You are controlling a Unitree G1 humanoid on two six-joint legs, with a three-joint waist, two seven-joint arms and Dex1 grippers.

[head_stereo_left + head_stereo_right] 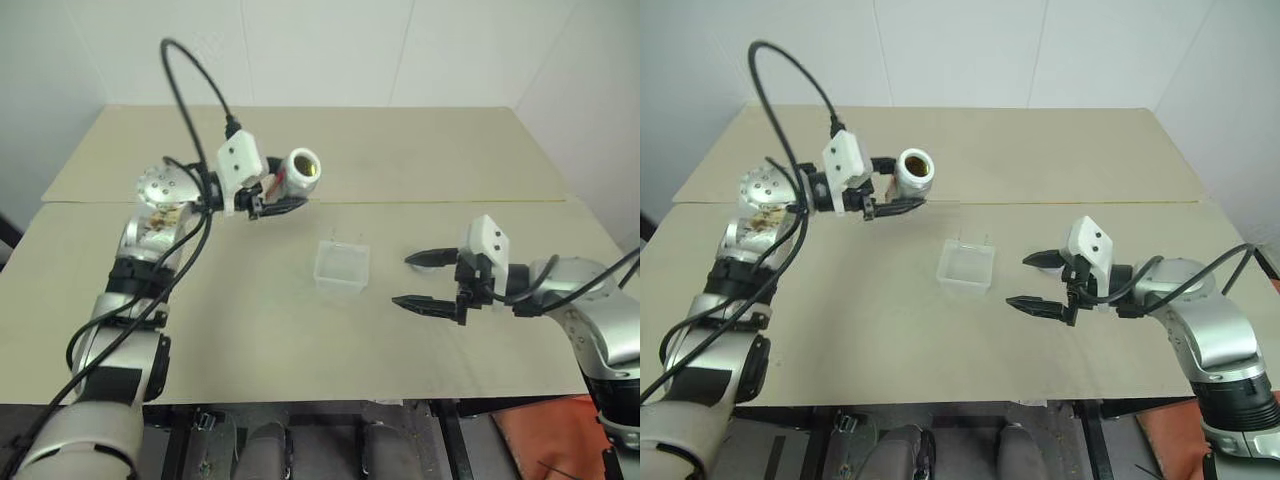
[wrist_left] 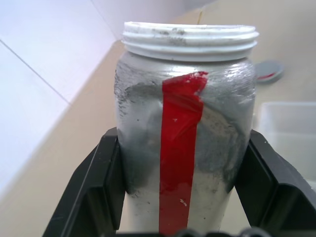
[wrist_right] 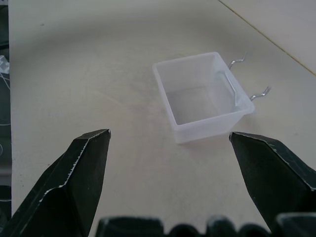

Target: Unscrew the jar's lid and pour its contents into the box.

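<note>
- Left wrist view: the left gripper point(image 2: 185, 232) clamps the silvery jar point(image 2: 185, 138), red stripe down its side, white threaded rim bare; the grey lid point(image 2: 269, 70) lies on the table point(image 1: 250, 330) beyond.
- Head views show the jar point(image 1: 300, 170) raised, tipped sideways.
- Translucent box point(image 3: 200, 96) sits empty mid-table, two wire hooks on one wall.
- Right gripper point(image 1: 420, 280) gapes wide, holding nothing, near the box.

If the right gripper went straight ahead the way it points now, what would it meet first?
Probably the box: it sits ahead of the open right gripper, between the lines of its fingers, nothing in between. Depth is unclear.

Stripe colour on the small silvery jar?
Red stripe down the small silvery jar; clearest in the left wrist view.
</note>
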